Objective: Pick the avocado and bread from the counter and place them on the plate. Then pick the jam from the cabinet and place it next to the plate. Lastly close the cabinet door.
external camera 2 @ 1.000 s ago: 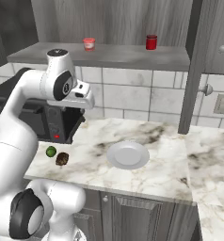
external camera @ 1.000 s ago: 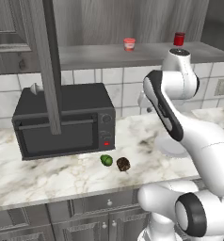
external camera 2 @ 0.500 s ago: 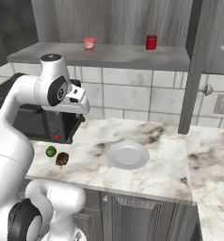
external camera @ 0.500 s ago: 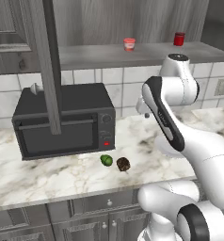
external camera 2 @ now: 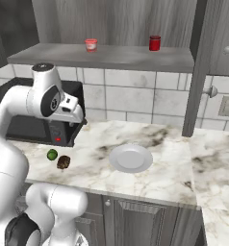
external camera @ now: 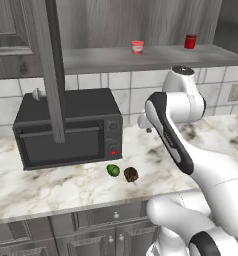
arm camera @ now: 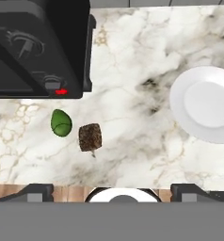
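Observation:
On the white marble counter (arm camera: 132, 117), in front of the microwave, the green avocado (arm camera: 61, 123) lies just left of the brown speckled bread (arm camera: 90, 137); both also appear as avocado (external camera: 112, 170) and bread (external camera: 131, 174). The white plate (external camera 2: 131, 158) sits bare to their right, plate (arm camera: 205, 103). My gripper (arm camera: 114, 190) hangs well above the counter, facing down, open with nothing between its wide-spread fingers. The jam (external camera: 137, 47) stands on the cabinet shelf (external camera 2: 107, 55). The cabinet door (external camera: 53, 70) stands open, seen edge-on.
A black microwave (external camera: 66, 130) fills the counter's left back, close behind the avocado. A darker red jar (external camera: 190, 41) stands on the shelf right of the jam. A second open door (external camera 2: 198, 67) hangs at the right. A wall outlet (external camera 2: 227, 105) is on the tiles.
The arm has swung a little down and toward the microwave side, and the jaws have spread wider. Avocado, bread, plate and jars have not moved.

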